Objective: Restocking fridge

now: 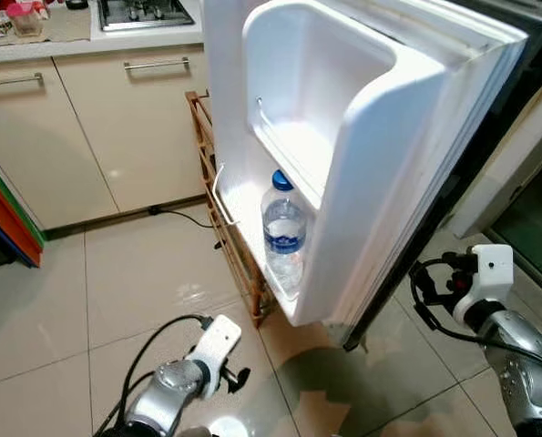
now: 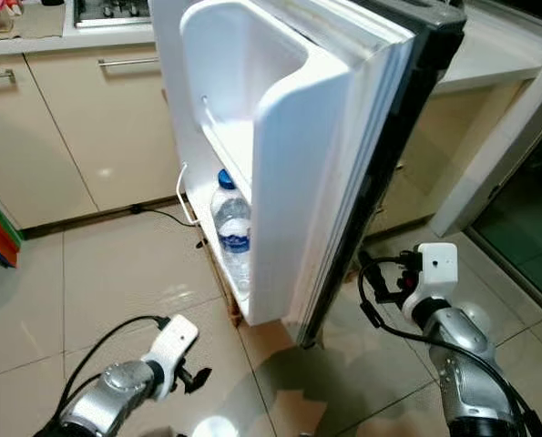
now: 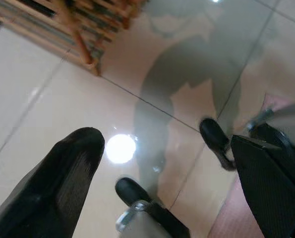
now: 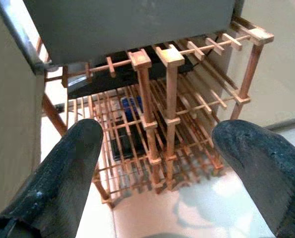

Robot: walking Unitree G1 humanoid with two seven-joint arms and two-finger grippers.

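The fridge door [image 1: 389, 173] stands open, its white inner side facing me. A clear water bottle [image 1: 284, 238] with a blue cap and blue label stands upright in the lower door shelf [image 1: 252, 228]. The upper door bin [image 1: 298, 146] looks bare. My left arm [image 1: 184, 378] hangs low over the floor, below and left of the door. The left gripper [image 3: 164, 144] is open over the tiles with nothing between its fingers. My right arm [image 1: 489, 300] is low on the door's outer side. The right gripper [image 4: 157, 134] is open, facing a wooden rack [image 4: 162, 114].
The wooden slatted rack [image 1: 218, 196] stands on the floor behind the door's lower edge. Beige cabinets [image 1: 134, 127] and a counter with a sink [image 1: 143, 11] lie behind. A black cable [image 1: 175, 214] runs along the floor. Coloured boards [image 1: 6, 218] lean at far left.
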